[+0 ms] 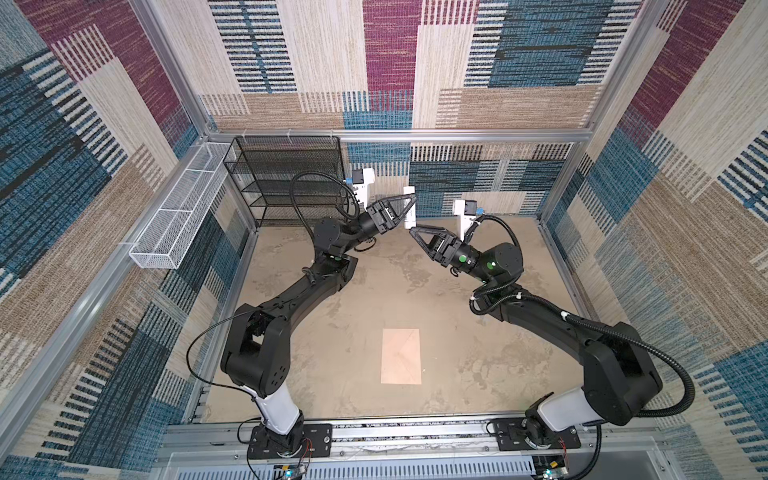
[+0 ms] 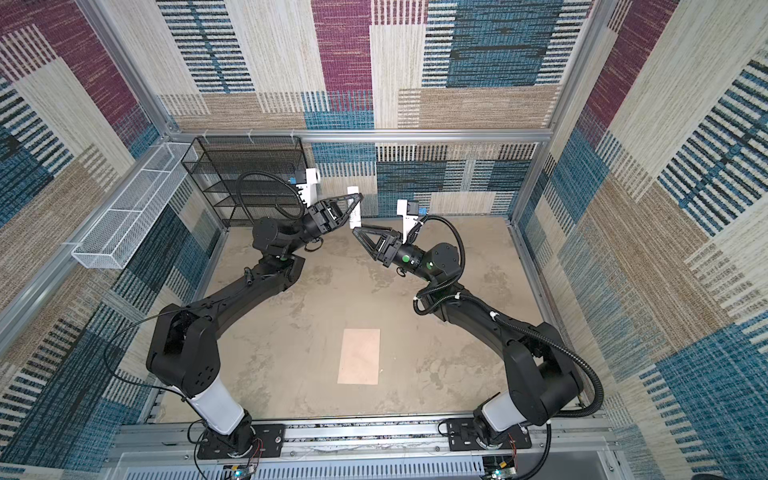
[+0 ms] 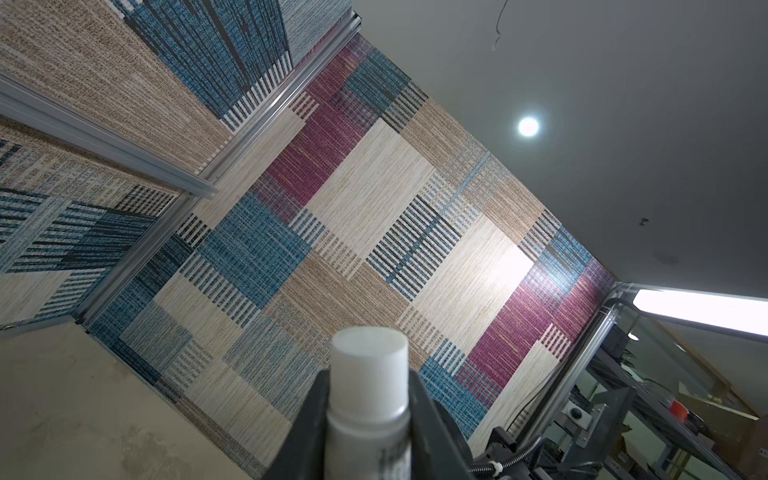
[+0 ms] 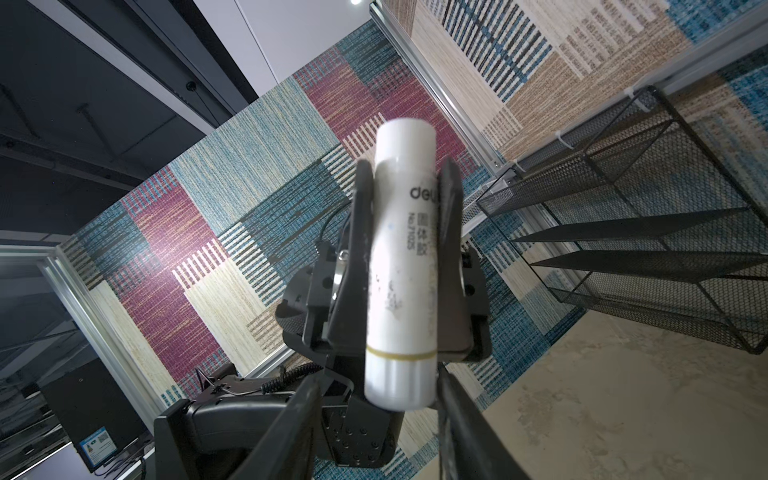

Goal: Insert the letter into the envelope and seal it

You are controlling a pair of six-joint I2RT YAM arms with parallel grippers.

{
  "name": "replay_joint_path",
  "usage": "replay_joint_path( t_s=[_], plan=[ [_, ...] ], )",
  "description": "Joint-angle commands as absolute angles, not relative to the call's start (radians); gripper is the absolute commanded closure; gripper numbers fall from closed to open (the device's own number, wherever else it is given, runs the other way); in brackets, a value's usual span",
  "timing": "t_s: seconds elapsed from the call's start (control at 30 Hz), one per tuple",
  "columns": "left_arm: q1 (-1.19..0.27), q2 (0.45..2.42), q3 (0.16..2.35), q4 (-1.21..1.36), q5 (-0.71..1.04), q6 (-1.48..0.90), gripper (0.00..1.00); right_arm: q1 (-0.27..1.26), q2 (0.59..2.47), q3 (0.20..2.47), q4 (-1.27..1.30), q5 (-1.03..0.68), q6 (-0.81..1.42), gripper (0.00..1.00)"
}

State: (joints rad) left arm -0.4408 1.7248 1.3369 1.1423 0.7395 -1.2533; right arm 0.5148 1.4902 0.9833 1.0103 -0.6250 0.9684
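Note:
The peach-tan envelope [image 1: 401,356] [image 2: 359,356] lies flat on the table near the front middle, its flap folded down. The letter does not show in any view. High above the table's far side, my left gripper [image 1: 409,203] [image 2: 355,203] [image 3: 368,386] is shut on a small white tube [image 1: 409,214] [image 3: 368,357] [image 4: 401,270], held upright. My right gripper [image 1: 413,232] [image 2: 356,232] [image 4: 376,386] is open, with its jaws on either side of the tube's lower end. One finger is close against the tube and the other stands apart from it.
A black mesh shelf [image 1: 286,178] [image 4: 665,249] stands at the back left. A white mesh basket [image 1: 178,216] hangs on the left frame rail. Patterned walls close in the table on three sides.

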Motion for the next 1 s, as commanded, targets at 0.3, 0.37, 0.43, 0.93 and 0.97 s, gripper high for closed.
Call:
replay_joint_path(
  t_s=[0.3, 0.37, 0.43, 0.93, 0.97],
  plan=[
    [-0.449, 1.72, 1.33, 1.176, 0.762, -1.249, 1.0, 0.514, 1.492, 0.995, 1.074, -0.651, 0.991, 0.65],
    [-0.451, 1.723, 1.332, 1.174, 0.765, -1.249, 1.0, 0.515, 1.494, 0.997, 1.069, -0.651, 0.988, 0.64],
    [-0.453, 1.725, 1.333, 1.174, 0.767, -1.247, 1.0, 0.514, 1.496, 1.0, 1.068, -0.649, 0.988, 0.64],
    [-0.456, 1.734, 1.341, 1.152, 0.758, -1.227, 1.0, 0.515, 1.503, 1.017, 1.027, -0.664, 0.959, 0.64],
    [-0.456, 1.734, 1.343, 1.148, 0.755, -1.224, 1.0, 0.515, 1.502, 1.013, 1.024, -0.662, 0.958, 0.61]
  ],
)
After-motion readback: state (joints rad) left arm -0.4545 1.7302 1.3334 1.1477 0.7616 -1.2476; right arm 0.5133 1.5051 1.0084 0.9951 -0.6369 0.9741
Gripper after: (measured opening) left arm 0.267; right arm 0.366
